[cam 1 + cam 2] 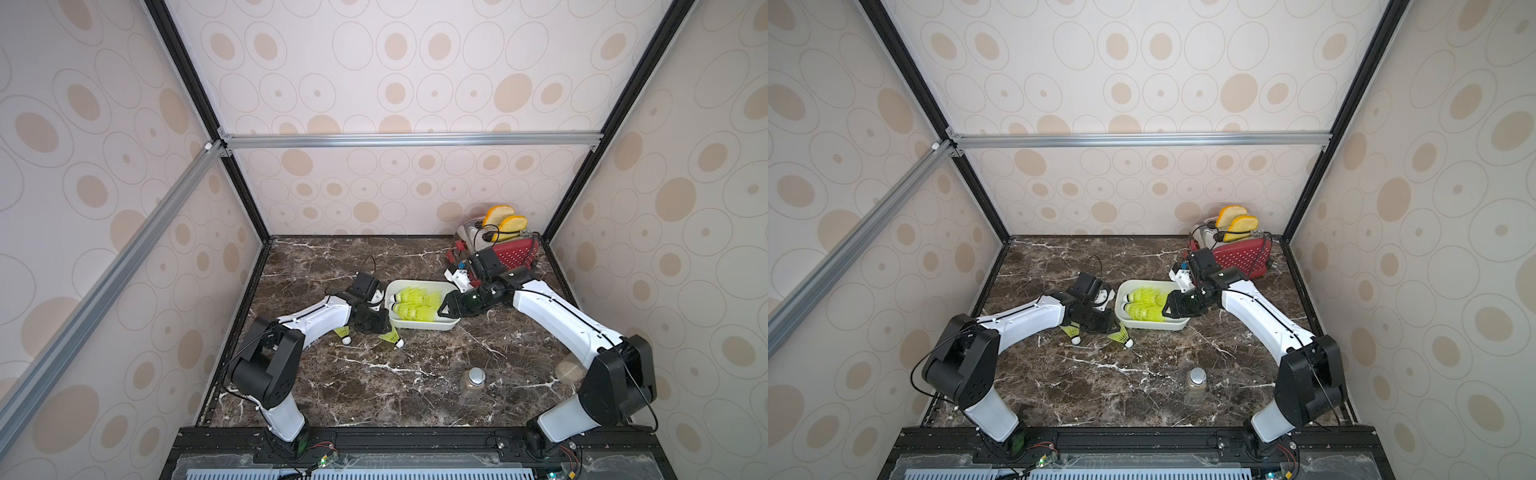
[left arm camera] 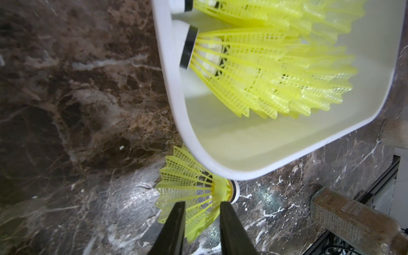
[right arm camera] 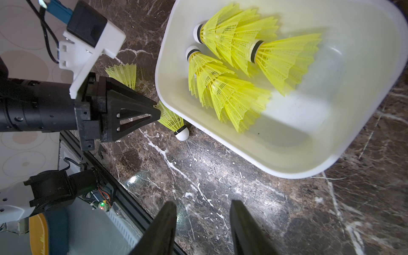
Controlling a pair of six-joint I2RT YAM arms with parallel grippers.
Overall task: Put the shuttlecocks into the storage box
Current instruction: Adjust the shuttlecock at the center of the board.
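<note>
**A:** A bunch of shuttlecocks (image 1: 413, 305) are lying nested in the white box (image 1: 419, 327), around the middle of the table (image 1: 374, 382).

**B:** Yep, plus a stray shuttlecock (image 2: 189, 187) on the table right by the box's corner. The left hand (image 2: 202, 203) is closing on its skirt. A second stray (image 1: 343, 333) lies near it. The right hand (image 3: 204, 202) hangs spread and empty at the box's opposite end.

Twin white-and-black arms mounted at the counter's (image 1: 374, 386) near edge.
Left arm (image 1: 316, 318) and right arm (image 1: 557, 316): white shells, black joint housings, thin black cables looping outside, small dark screws on the forearms; the left claw (image 3: 156, 111) has black triangular open-frame fingers (image 3: 128, 95) and a white camera bracket (image 3: 88, 55).
</note>
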